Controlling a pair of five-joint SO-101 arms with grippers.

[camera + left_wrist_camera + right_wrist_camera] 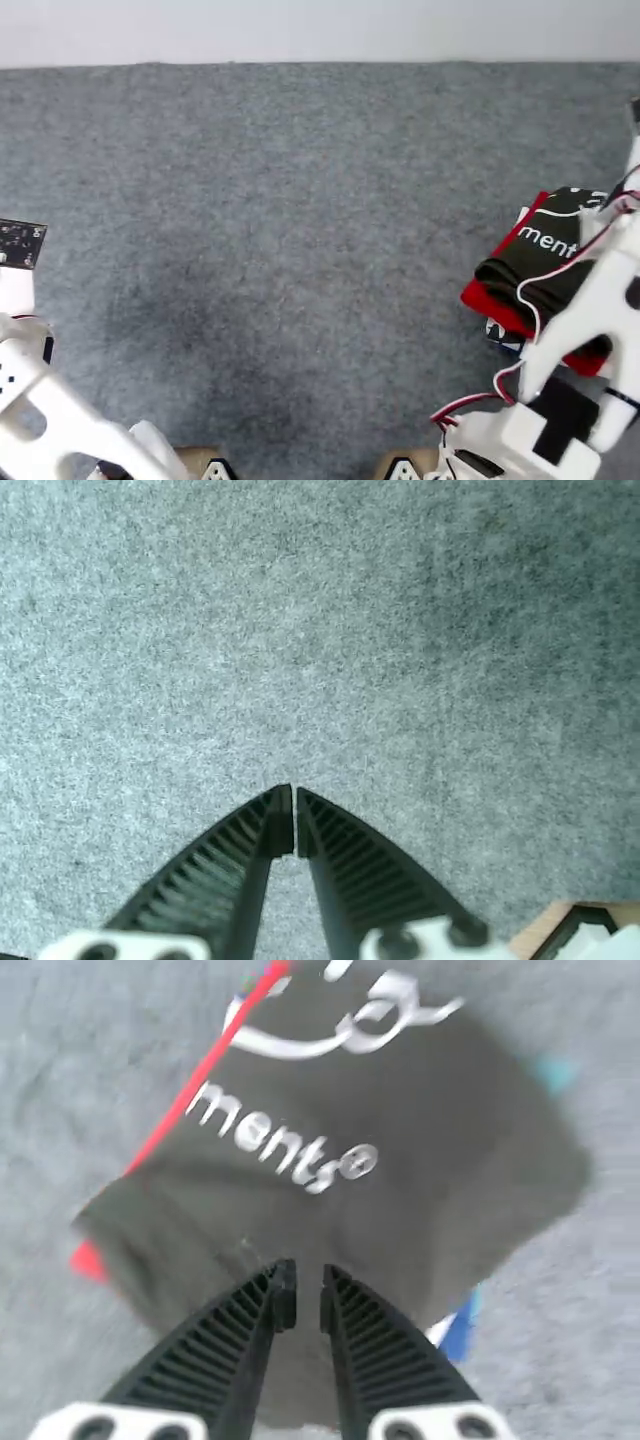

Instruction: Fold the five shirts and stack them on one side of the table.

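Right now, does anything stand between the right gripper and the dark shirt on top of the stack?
Nothing visible does. The right gripper is directly over the dark shirt, with no object between them.

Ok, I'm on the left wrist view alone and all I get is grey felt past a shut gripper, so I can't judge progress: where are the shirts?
Observer: The high view shows them in one stack on the right arm's side of the table, with a dark shirt on top.
Operator: What's under it?
Observer: A red shirt, and a blue edge below that. I cannot count five layers.
Operator: And the other arm?
Observer: The right gripper is over the dark shirt, its jaws slightly apart, holding nothing.
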